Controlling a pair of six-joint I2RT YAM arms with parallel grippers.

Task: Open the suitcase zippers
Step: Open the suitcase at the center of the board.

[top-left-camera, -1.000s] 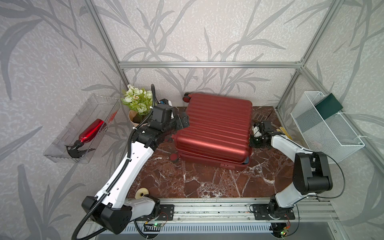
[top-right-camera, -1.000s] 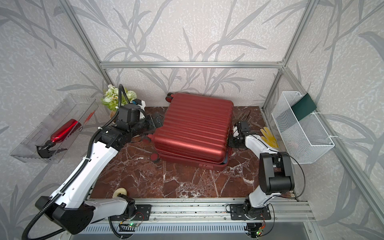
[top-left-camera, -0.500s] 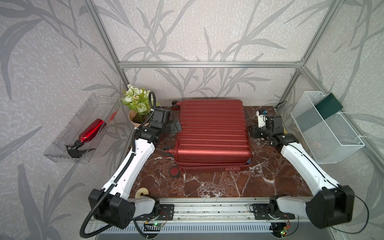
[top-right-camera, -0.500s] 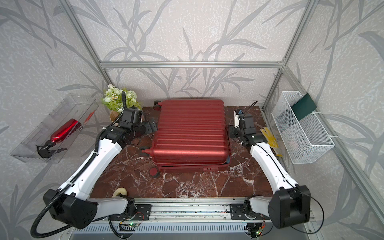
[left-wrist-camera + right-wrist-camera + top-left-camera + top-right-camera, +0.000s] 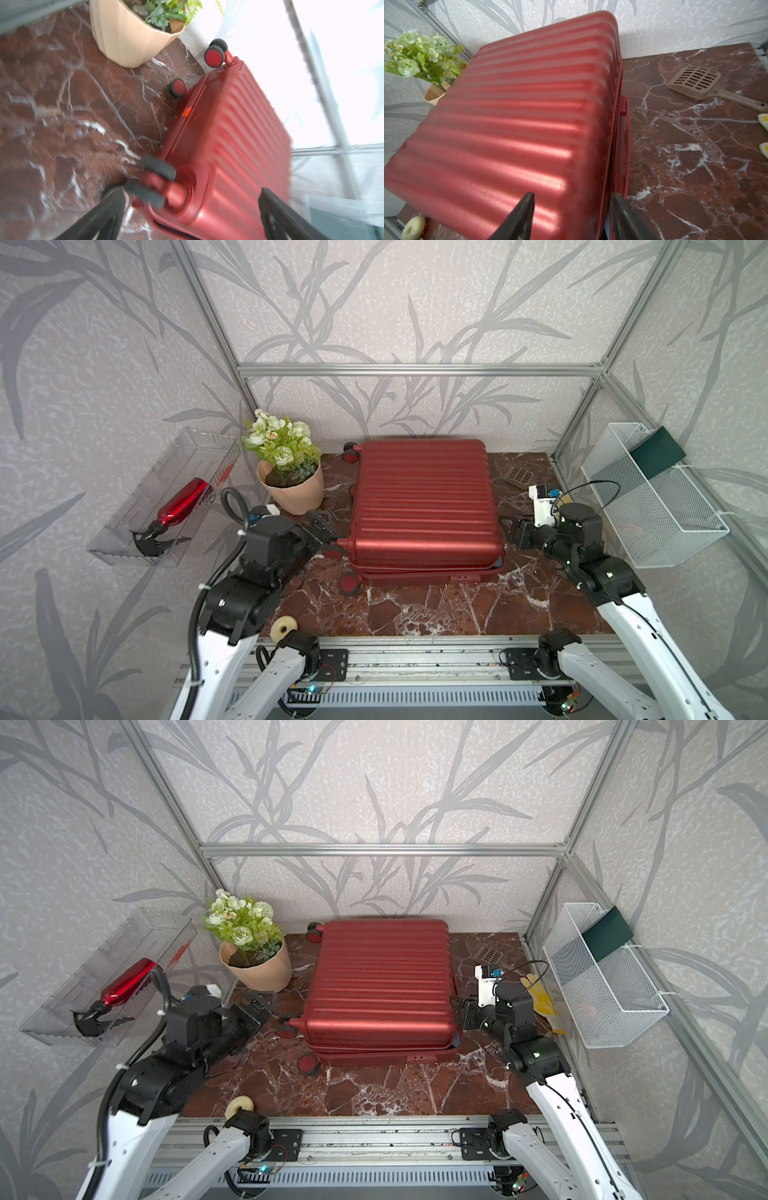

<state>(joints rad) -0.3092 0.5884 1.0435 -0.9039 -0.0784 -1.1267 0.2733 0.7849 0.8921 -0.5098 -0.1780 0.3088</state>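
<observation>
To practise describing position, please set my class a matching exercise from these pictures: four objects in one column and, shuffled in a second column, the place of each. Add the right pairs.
Objects
1. suitcase
2. red spray bottle
3. dark green card
4. cream ring

Places
A. standing in the white wire basket on the side wall
B. near the front edge of the marble table
C. lying in the clear tray on the other side wall
D. lying flat in the middle of the table

Pairs: 1-D, 2-C, 3-A, 4-B
</observation>
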